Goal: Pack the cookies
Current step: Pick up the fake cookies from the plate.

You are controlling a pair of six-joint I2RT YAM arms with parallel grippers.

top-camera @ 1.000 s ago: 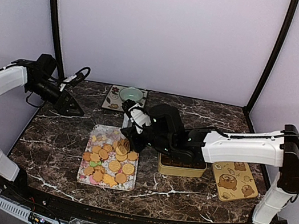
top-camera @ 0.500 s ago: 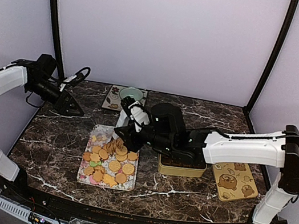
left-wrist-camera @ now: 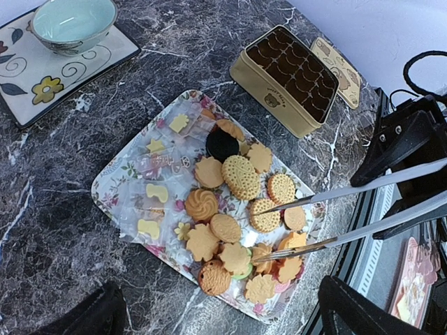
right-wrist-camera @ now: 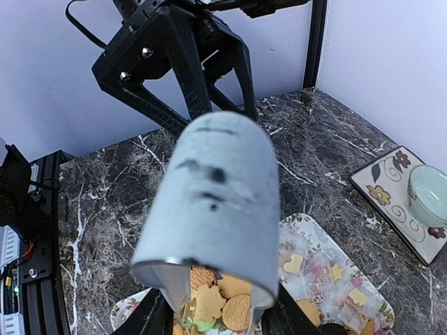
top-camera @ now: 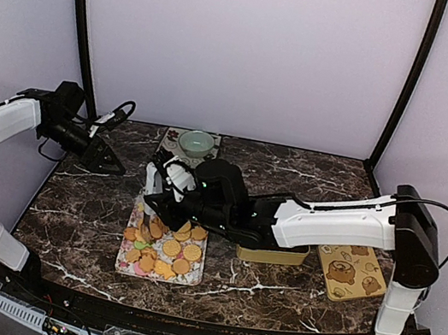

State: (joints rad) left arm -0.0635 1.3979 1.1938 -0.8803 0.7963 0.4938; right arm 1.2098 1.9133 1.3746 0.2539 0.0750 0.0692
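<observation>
**A:** What is the right claw doing?

**B:** The right claw (top-camera: 156, 192) hangs over the far left end of the tray. Its dark fingers sit on either side of a pale rounded tool (right-wrist-camera: 209, 202), and it looks to be gripping it. The tool is tilted, with its lower rim toward the cookies.

**A:** And the cookies?

**B:** The cookies (left-wrist-camera: 241, 178) lie heaped on a flowered tray (left-wrist-camera: 112, 202), left of the middle of the marble counter (top-camera: 271, 293). Most are golden rounds and flower shapes. One is dark, and a little green and pink shows at the near end. Small clear-wrapped yellow pieces fill the tray's far end.

**A:** What is around the tray?

**B:** An open gold tin (left-wrist-camera: 269, 94) with a dark divided liner stands just right of the tray, not touching it. A bear-printed lid (top-camera: 351, 272) lies flat further right. Beyond the tray, a pale green bowl (left-wrist-camera: 73, 21) sits on a flowered mat (left-wrist-camera: 28, 87).

**A:** The left claw?

**B:** The left claw (top-camera: 114, 163) is spread wide and empty, up over the counter's far left side, well apart from the tray.
</observation>
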